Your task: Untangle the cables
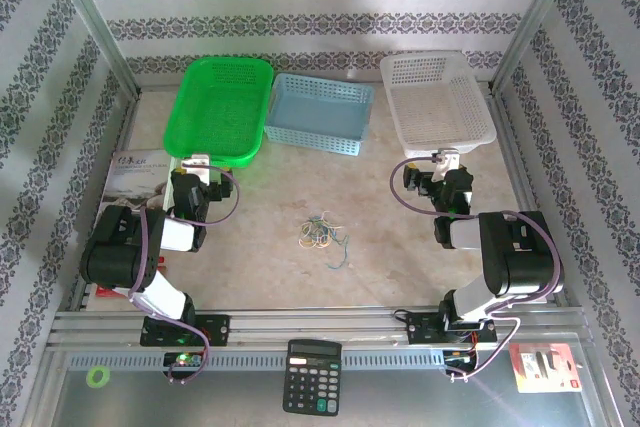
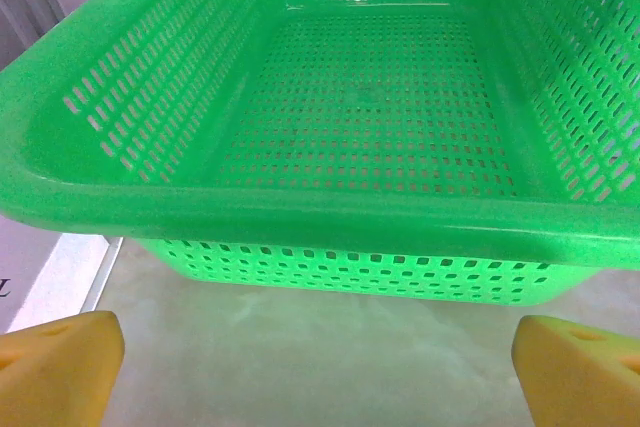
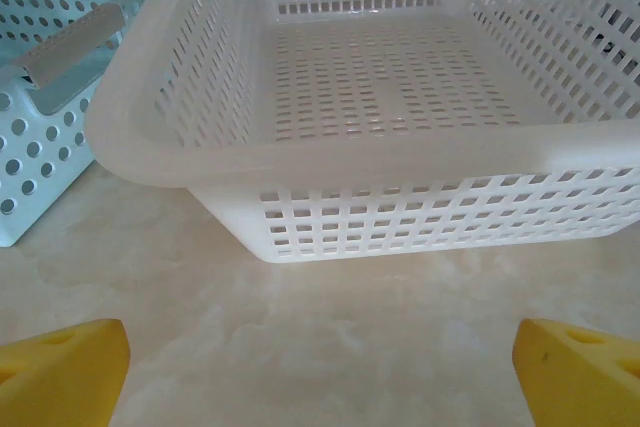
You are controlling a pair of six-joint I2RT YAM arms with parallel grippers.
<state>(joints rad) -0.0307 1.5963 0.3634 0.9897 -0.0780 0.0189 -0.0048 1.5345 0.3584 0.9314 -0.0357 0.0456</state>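
The cables (image 1: 322, 235) lie as a small tangle of thin green, blue, yellow-orange and whitish loops on the table's middle, between the two arms. My left gripper (image 1: 197, 161) rests far to their left, just before the green basket (image 1: 225, 105). Its yellow fingertips (image 2: 60, 367) stand wide apart with bare table between them; it is open. My right gripper (image 1: 447, 157) sits far to the cables' right, facing the white basket (image 1: 437, 97). Its yellow fingertips (image 3: 60, 372) are spread wide and hold nothing.
A light blue basket (image 1: 318, 112) stands at the back between the green and white ones. A booklet (image 1: 135, 175) lies at the left edge. A calculator (image 1: 313, 375), a green ring (image 1: 97, 376) and a red packet (image 1: 543, 367) lie on the near ledge.
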